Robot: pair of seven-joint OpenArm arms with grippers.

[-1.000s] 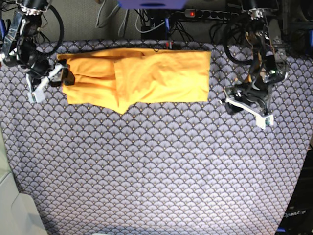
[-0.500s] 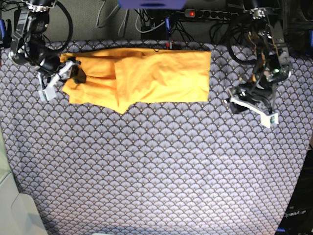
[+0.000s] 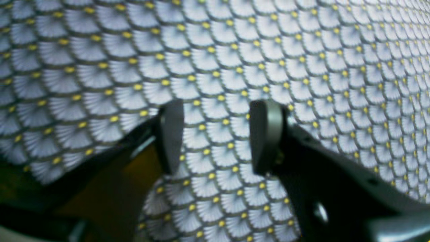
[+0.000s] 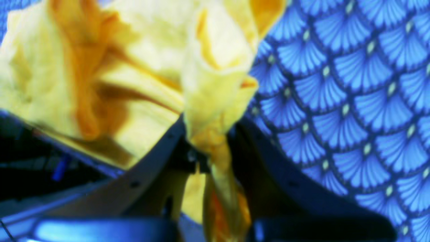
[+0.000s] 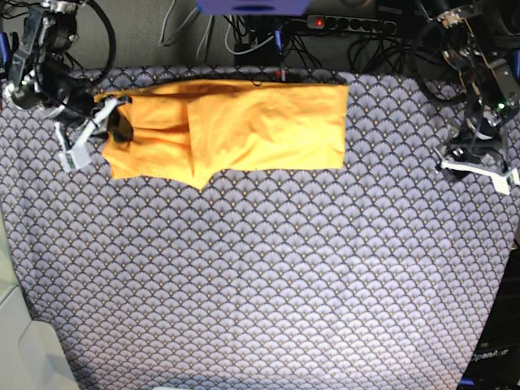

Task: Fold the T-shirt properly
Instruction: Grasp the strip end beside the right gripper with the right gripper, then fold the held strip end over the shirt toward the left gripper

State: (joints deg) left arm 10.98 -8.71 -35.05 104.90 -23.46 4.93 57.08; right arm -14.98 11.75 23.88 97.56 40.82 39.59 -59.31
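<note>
"OpenArm" lettering point(image 5: 492, 355) showed at the corner. The right gripper point(image 4: 210, 148) had clamped the T-shirt point(image 5: 244, 130); the left gripper point(image 3: 216, 134), jaws parted and empty, had moved outward.

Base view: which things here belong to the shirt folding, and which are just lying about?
Part of the job:
T-shirt
right gripper, pinching the shirt's edge
left gripper, open, holding nothing

Just there:
patterned tablecloth
power strip and cables behind the table
</note>
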